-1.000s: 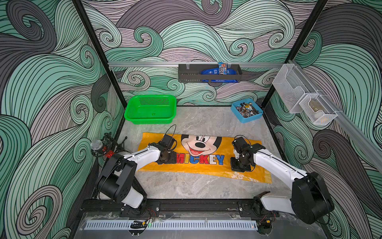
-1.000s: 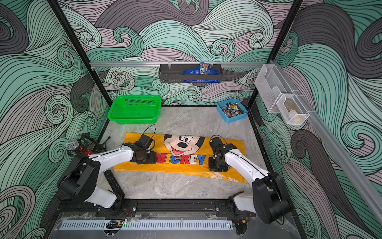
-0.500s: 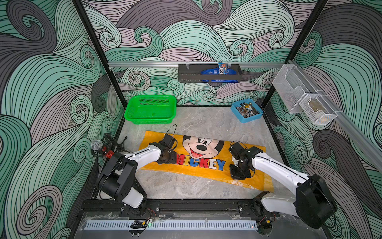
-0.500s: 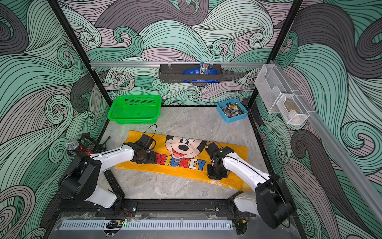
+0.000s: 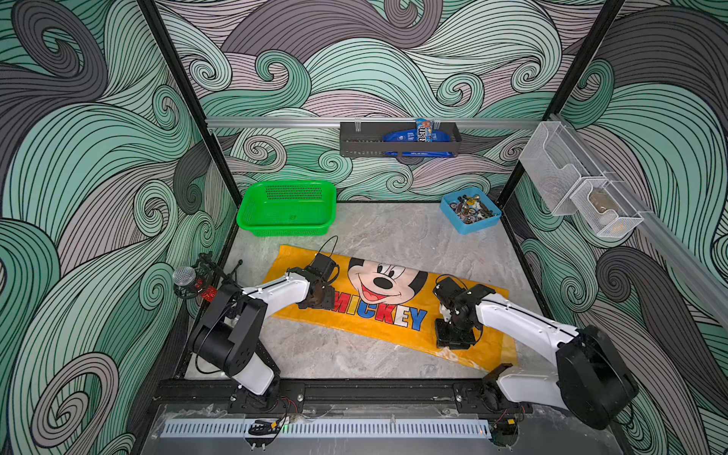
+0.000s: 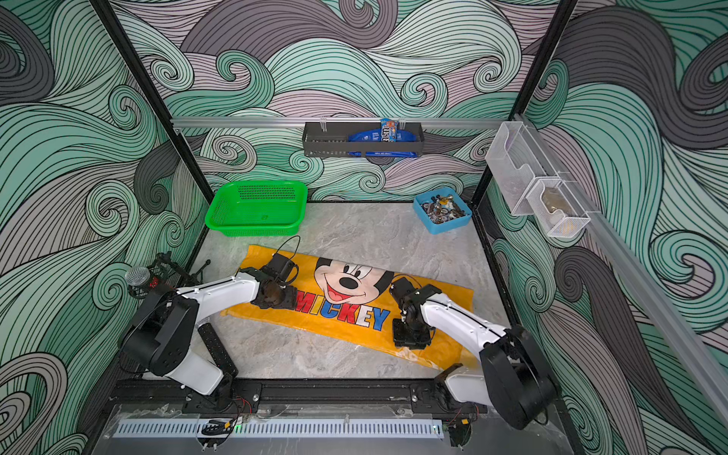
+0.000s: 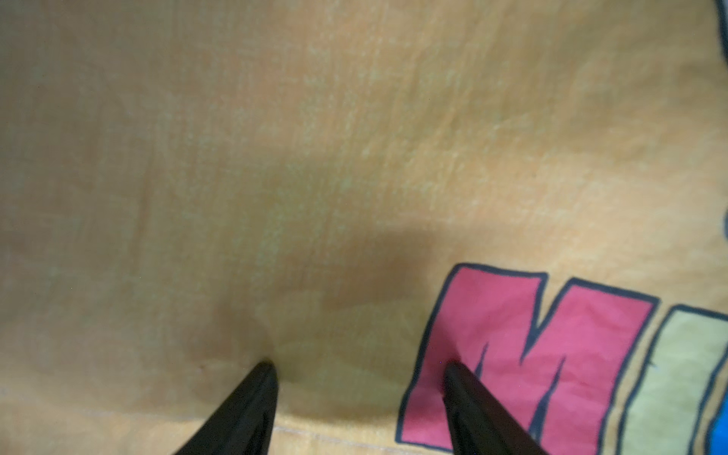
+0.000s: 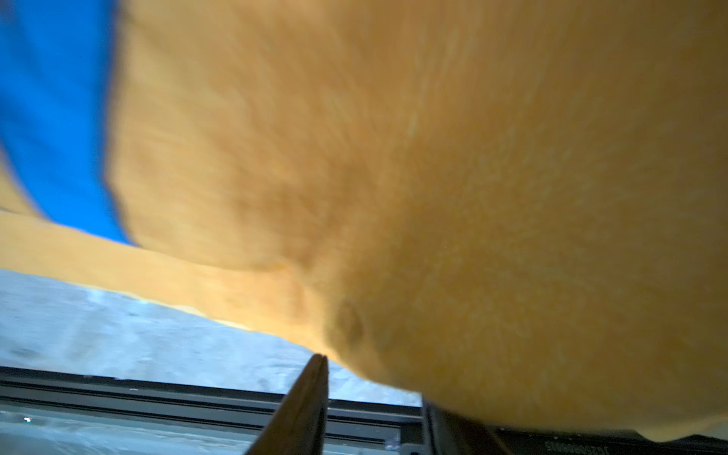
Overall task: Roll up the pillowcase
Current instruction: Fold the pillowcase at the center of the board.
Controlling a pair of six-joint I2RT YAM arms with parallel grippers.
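The pillowcase lies flat on the table as a long mustard-yellow strip with a cartoon mouse face and coloured letters, its right end slanting toward the front. My left gripper is open, both fingertips pressing down on the cloth beside the red letter. My right gripper stands over the cloth's right end near the front edge. Its jaws are apart. A bulge of yellow cloth hangs over one finger and hides its tip; the other finger is bare.
A green basket sits at the back left and a blue bin of small parts at the back right. A microphone stands by the left wall. The black front rail runs close to the right gripper.
The right gripper has moved toward the front edge, dragging the cloth's right end with it, and its jaws have gone from shut to apart. The left gripper stayed put.
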